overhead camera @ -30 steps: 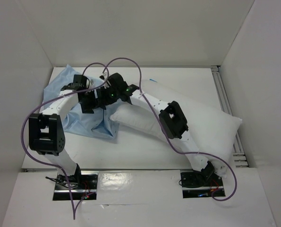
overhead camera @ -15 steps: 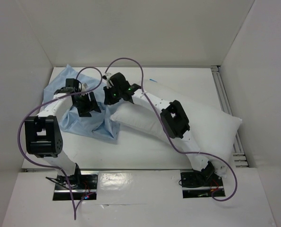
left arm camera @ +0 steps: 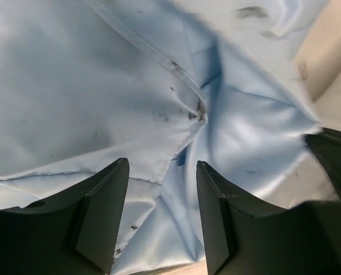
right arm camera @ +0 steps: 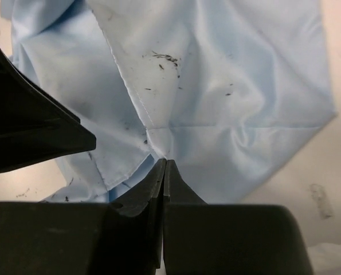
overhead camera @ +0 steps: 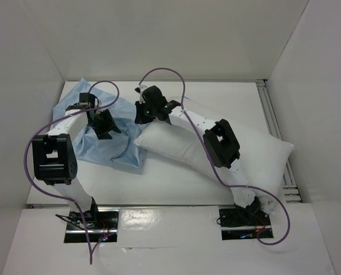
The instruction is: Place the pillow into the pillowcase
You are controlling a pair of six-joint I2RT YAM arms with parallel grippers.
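Over the last second our hands drew apart. The left hand [overhead camera: 103, 123] slid left over the pillowcase [overhead camera: 113, 152], its fingers narrowing but still spread, with nothing between them. The right hand [right arm camera: 163, 161] pressed its fingers together on a seam fold of the blue cloth. The pillowcase lay crumpled at the far left of the bench [overhead camera: 176, 186]. The pillow [overhead camera: 256, 146] lay to its right, one end touching the cloth, wholly outside. We judged that one edge of the opening was pinched and the other still needed taking.
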